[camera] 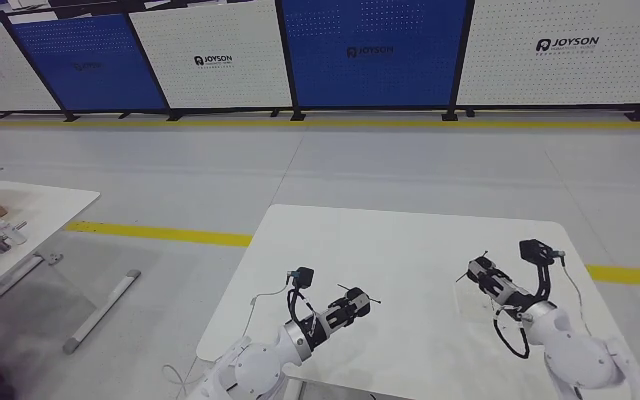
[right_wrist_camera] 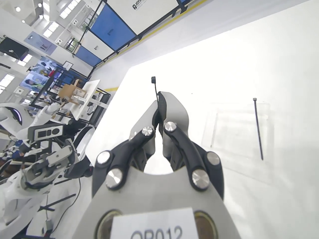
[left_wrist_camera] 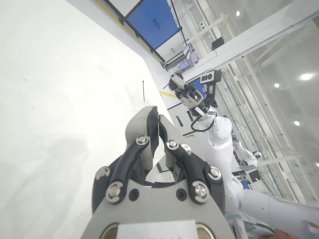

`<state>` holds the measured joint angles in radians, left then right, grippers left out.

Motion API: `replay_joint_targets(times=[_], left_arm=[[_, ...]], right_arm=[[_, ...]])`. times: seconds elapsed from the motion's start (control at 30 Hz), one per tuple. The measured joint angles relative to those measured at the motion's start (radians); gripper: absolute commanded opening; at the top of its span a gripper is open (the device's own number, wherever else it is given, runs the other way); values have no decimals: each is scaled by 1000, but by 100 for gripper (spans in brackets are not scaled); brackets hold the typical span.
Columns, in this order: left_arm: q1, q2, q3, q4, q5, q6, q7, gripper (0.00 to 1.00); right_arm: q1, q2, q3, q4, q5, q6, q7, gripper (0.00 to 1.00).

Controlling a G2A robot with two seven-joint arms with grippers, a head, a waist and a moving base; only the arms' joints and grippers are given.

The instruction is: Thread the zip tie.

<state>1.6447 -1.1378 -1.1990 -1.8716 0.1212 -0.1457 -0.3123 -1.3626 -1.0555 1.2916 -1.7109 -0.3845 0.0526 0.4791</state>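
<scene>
My right gripper (camera: 478, 268) (right_wrist_camera: 157, 98) hovers over the right part of the white table (camera: 420, 235), shut on a black zip tie (right_wrist_camera: 153, 80). The tie's head sticks out past the fingertips. In the top view its strap (camera: 462, 277) pokes out on both sides. My left gripper (camera: 358, 299) (left_wrist_camera: 157, 111) hangs over the table's near left part with its fingers pressed together. In the top view a thin black zip tie (camera: 374, 298) crosses its tips. The left wrist view hides that strap between the pads. Another black zip tie (right_wrist_camera: 258, 128) (left_wrist_camera: 143, 90) lies flat on the table beneath my right gripper.
The loose tie rests on a clear, faint plastic sheet (right_wrist_camera: 236, 130). The other arm's gripper (left_wrist_camera: 175, 83) shows far off in the left wrist view. A second white table (camera: 40, 215) stands to the left, across open floor. Blue and white panels line the back.
</scene>
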Motion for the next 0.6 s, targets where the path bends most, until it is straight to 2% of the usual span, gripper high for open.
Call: replay_joint_targets(times=[0.13,0.6], left_arm=[[0,0,0,0,0,0,0,0],[-4,0,-2,1,8,9,7,0]], right_arm=[[25,-13,-55,38,3,33,-24,0],[26,-13,-54,38,4,33,-22,0]])
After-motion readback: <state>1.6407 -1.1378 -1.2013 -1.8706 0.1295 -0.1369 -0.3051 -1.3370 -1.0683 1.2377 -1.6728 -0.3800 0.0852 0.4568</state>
